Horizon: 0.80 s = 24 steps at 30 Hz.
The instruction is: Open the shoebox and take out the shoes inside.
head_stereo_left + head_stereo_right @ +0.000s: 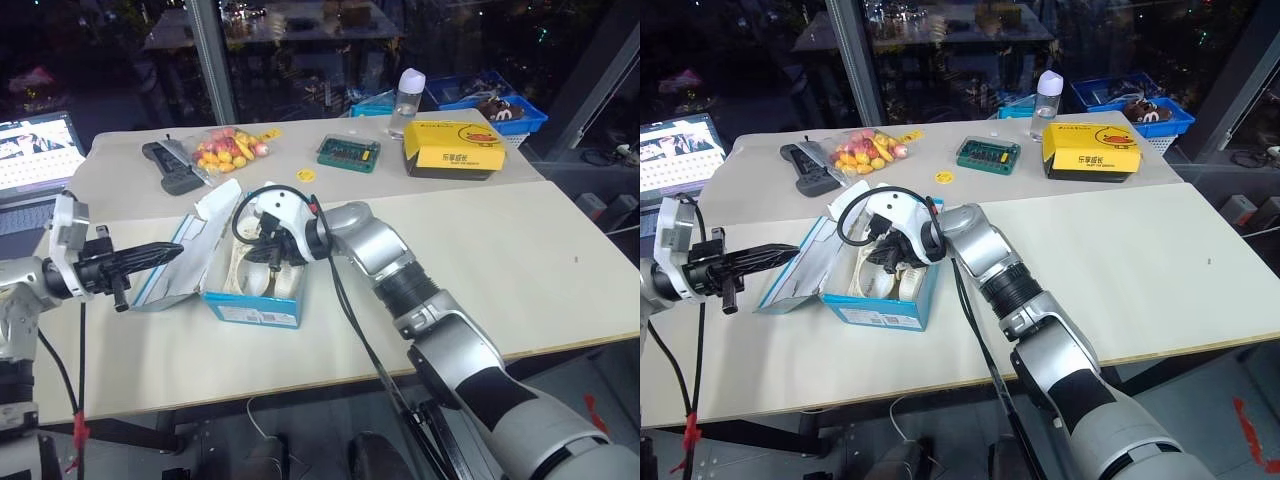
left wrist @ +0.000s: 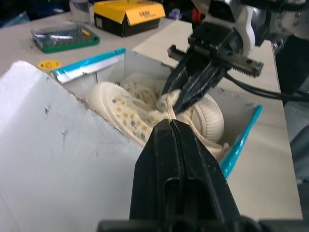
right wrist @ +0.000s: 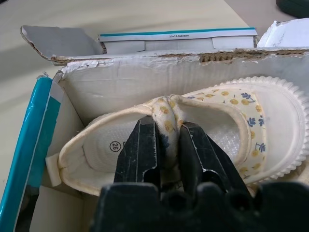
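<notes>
The right gripper (image 3: 166, 145) is clamped on a strap of one of two shoes (image 2: 145, 108) inside the open shoebox (image 1: 262, 312) near the tabletop's front edge. The left gripper (image 1: 165, 252), jaws together, hovers beside the lid (image 1: 215, 215). One yellow box (image 1: 452, 147) sits toward the back edge.

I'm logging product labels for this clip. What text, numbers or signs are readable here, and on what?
"26" in a circle: printed on the insole of the shoe that the right gripper pinches by its strap.
Shoebox flap: a small printed line, too small to read.
Yellow box: lettering and a duck emblem, lettering too blurred to read.
Laptop screen: content unreadable.
</notes>
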Tool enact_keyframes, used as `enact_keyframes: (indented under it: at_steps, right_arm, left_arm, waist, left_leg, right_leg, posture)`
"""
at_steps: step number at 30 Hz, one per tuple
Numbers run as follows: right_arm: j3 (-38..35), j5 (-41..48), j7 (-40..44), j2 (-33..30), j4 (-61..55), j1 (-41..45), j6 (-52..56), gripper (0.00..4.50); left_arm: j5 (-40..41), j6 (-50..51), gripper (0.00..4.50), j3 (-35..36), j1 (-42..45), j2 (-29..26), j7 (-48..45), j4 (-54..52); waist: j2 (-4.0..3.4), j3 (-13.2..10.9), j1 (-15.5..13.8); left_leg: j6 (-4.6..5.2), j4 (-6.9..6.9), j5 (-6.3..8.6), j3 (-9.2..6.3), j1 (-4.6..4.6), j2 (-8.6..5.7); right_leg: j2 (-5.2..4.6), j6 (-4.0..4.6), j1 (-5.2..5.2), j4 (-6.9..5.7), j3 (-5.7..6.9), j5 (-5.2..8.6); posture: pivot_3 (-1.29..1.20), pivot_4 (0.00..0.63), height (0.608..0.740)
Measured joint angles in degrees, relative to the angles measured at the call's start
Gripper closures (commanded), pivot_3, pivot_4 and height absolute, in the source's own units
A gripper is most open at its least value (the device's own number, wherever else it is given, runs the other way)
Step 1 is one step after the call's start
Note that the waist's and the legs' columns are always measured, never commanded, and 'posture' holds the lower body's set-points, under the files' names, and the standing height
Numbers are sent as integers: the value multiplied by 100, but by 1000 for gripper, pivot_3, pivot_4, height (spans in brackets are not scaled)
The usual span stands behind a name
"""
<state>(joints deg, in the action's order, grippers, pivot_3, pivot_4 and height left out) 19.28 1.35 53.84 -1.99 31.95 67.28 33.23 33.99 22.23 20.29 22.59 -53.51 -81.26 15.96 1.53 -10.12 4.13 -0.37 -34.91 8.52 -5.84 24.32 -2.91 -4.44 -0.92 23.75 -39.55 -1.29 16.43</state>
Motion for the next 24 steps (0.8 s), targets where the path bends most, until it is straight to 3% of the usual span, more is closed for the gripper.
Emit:
enact_keyframes:
  at_steps: [12, 24]
  right_arm:
    - [-1088, 833, -155, -185, -289, 834, 869, 3785]
    - [-1263, 1177, -263, -519, -741, 960, 1118, 3785]
  left_arm:
    - [10, -78, 4500, 99, -311, 131, 150, -85]
    - [12, -96, 4500, 107, -313, 132, 201, -160]
  waist:
    - [0, 0, -9]
    - [0, 0, -4]
  left_leg:
    - [-3, 0, -2, 4, 36, -1]
    - [-3, -1, -2, 9, 35, -1]
  right_leg:
    - [-2, 1, 47, -20, -9, -1]
    - [-2, 1, 47, -20, -13, -1]
  posture:
    - [0, 150, 734]
    - [0, 150, 734]
